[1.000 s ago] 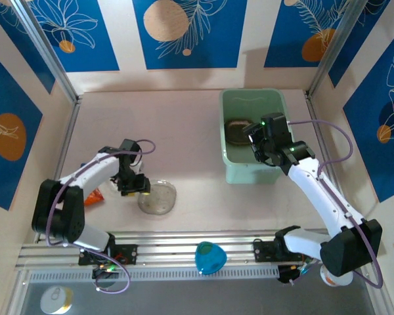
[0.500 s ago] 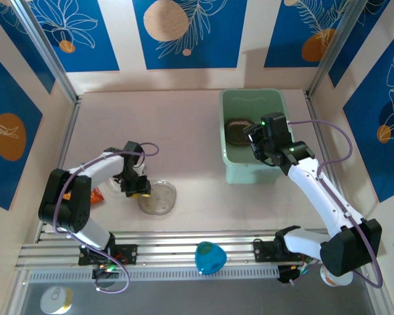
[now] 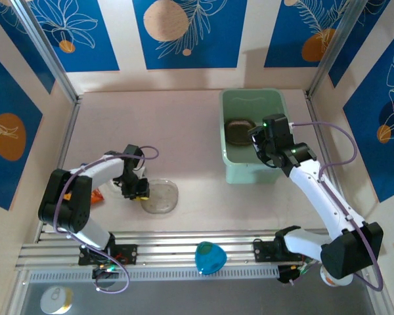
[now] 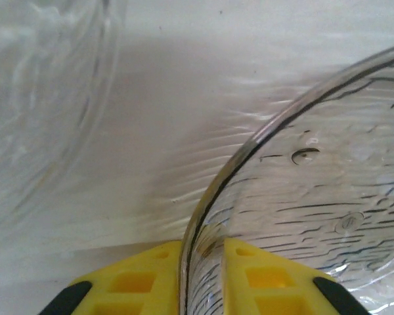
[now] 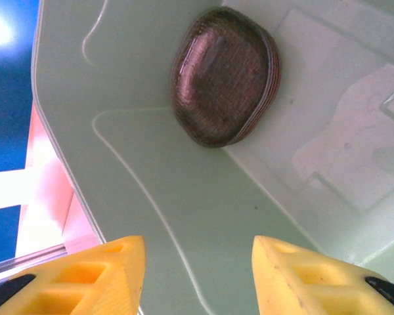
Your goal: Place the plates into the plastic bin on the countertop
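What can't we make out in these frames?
1. Dark plate stack: count unreadable; right wrist, edges merge.
2. Orange packet: top view, mostly behind the left arm.
3. Clear plate: left wrist, cut off at right and bottom edges.
4. Bin floor, near end: top view, under the right gripper.

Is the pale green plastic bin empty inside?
No, a stack of brownish translucent rounded-square plates lies inside the pale green plastic bin.
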### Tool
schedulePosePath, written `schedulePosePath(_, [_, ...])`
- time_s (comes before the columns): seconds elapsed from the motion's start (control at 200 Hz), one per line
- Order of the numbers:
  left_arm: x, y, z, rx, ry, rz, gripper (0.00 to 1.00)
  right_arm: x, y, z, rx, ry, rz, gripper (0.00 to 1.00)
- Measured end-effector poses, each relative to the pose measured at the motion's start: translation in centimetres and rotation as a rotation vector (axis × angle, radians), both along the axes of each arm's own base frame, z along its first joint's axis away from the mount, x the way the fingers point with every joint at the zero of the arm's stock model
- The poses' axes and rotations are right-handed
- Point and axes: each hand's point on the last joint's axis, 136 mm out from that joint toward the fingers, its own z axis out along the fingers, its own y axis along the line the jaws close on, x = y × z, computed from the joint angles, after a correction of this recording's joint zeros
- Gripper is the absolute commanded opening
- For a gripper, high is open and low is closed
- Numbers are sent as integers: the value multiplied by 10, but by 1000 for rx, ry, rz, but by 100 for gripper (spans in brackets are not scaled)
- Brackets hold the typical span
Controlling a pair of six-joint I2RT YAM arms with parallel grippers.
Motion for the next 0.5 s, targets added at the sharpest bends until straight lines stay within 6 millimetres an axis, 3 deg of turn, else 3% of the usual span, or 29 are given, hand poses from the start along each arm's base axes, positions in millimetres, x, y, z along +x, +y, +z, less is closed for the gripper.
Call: schedulePosePath(0.5, [2, -16, 21, -74, -60, 5, 0, -5, -16, 8, -19, -32, -56, 44])
